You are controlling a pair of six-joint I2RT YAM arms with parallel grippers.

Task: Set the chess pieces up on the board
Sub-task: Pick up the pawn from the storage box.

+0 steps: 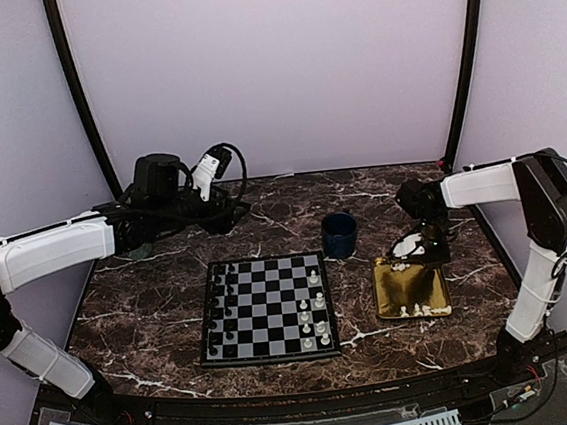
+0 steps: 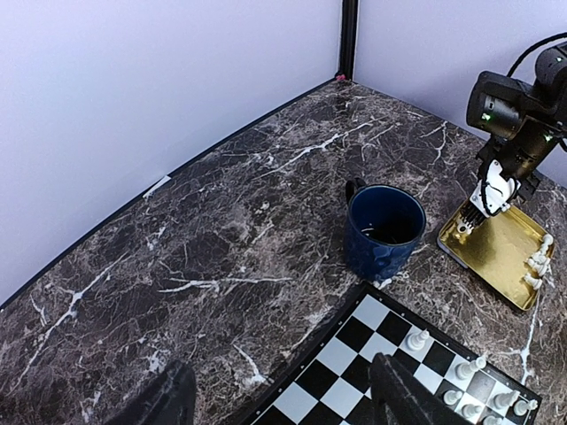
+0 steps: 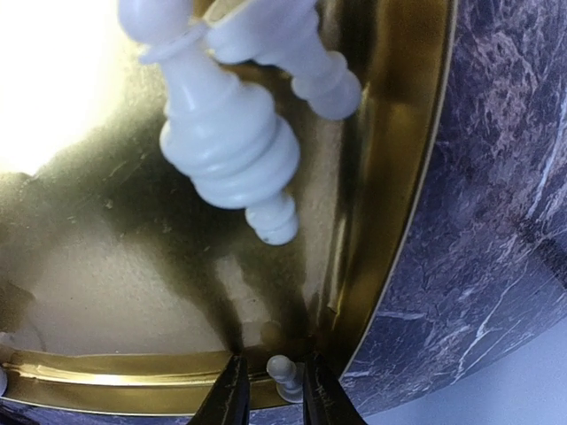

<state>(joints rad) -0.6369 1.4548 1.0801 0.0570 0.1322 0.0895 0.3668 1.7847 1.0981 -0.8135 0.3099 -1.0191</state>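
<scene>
The board point(image 1: 263, 307) lies mid-table; several cream-white chess pieces point(image 1: 317, 300) stand along its right side and black pieces point(image 1: 222, 309) along its left. More white pieces point(image 1: 418, 308) lie in the gold tray point(image 1: 411, 283). My right gripper point(image 1: 422, 244) hangs over the tray's far left corner; in its wrist view the gripper point(image 3: 270, 390) is partly open at a small white pawn point(image 3: 285, 376) just above the tray rim, with two larger white pieces point(image 3: 221, 133) lying beyond. My left gripper point(image 2: 288, 403) is open and empty, raised over the board's far left corner point(image 2: 354, 354).
A dark blue mug point(image 1: 340, 235) stands between the board and the tray, also in the left wrist view point(image 2: 384, 230). The tray point(image 2: 500, 252) sits right of the mug. Marble tabletop runs to the purple back wall and black corner posts.
</scene>
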